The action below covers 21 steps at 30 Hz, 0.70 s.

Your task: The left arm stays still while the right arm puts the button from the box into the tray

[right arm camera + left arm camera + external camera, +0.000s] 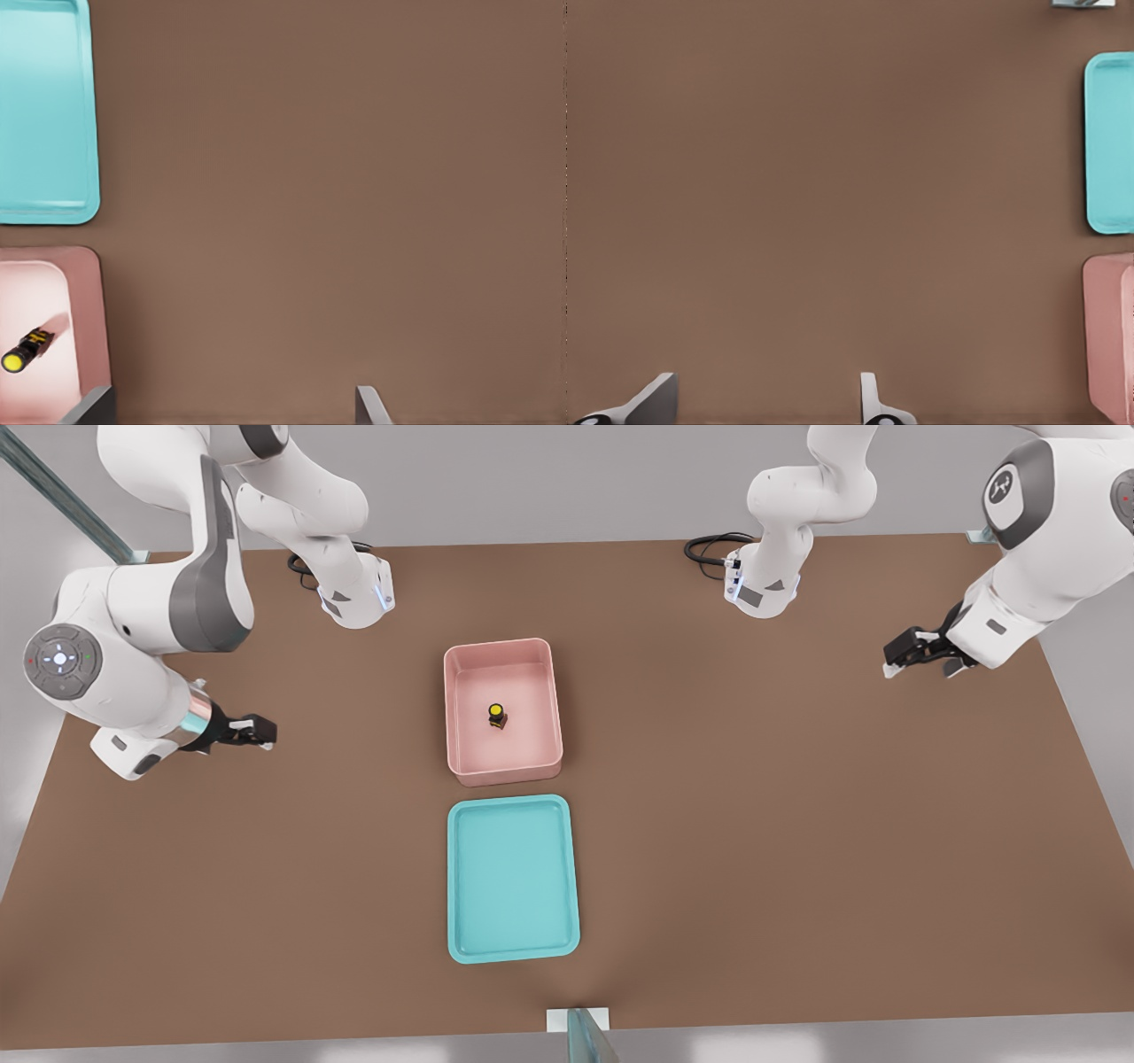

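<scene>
My gripper (pixel 262 732) hangs over bare bench (pixel 797 850) well off to the front view's left of the box (pixel 503 766), its fingers (pixel 370 409) spread with nothing between them; in my wrist view only the two fingertips show at the picture's edge, with brown bench in the gap. The button (pixel 497 716) stands upright near the middle of the box's floor, yellow cap up on its black body, clear of all four walls. It lies from my fingers toward the front view's right, at about the same depth across the bench, so the approach is, in my judgement, mainly a sideways travel over the near wall followed by a descent inside. In the wrist view the button (pixel 23 351) appears slanted only because the camera sees it obliquely; its long axis is vertical, so I judge that my fingers should come down from above and close across the body just under the cap. The tray (pixel 512 879) lies just beside the box on the side nearer the front camera, not touching it, and holds nothing. My arm is nearer to the button than the other. The task has not begun: the button is not yet grasped.
</scene>
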{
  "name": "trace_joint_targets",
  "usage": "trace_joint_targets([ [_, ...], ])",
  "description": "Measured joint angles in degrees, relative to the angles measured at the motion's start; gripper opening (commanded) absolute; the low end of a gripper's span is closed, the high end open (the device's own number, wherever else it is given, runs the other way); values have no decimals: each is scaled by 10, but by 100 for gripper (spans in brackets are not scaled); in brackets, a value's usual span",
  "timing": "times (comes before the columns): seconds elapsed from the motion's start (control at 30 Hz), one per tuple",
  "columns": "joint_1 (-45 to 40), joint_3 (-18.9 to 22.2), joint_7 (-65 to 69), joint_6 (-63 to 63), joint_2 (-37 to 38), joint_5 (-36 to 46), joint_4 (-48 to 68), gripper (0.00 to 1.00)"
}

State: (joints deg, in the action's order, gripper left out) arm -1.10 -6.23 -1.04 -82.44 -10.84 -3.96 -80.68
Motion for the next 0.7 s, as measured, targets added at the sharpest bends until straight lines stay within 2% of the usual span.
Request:
trace_joint_targets([
  [0.07,-2,-8,-2,5,-2,-1,3,100],
  [0.1,1,-31,-6,8,-8,-1,2,100],
  [0.2,30,-177,-51,10,-41,3,0,100],
  [0.23,56,-208,-74,7,-55,5,-1,100],
  [0.33,110,-256,-155,-37,-65,7,-85,100],
  [0.4,110,-272,-210,-87,-35,8,-179,100],
  [0.53,101,-279,-308,-206,2,10,-323,100],
  [0.7,110,-279,-417,-366,-50,-37,-414,100],
])
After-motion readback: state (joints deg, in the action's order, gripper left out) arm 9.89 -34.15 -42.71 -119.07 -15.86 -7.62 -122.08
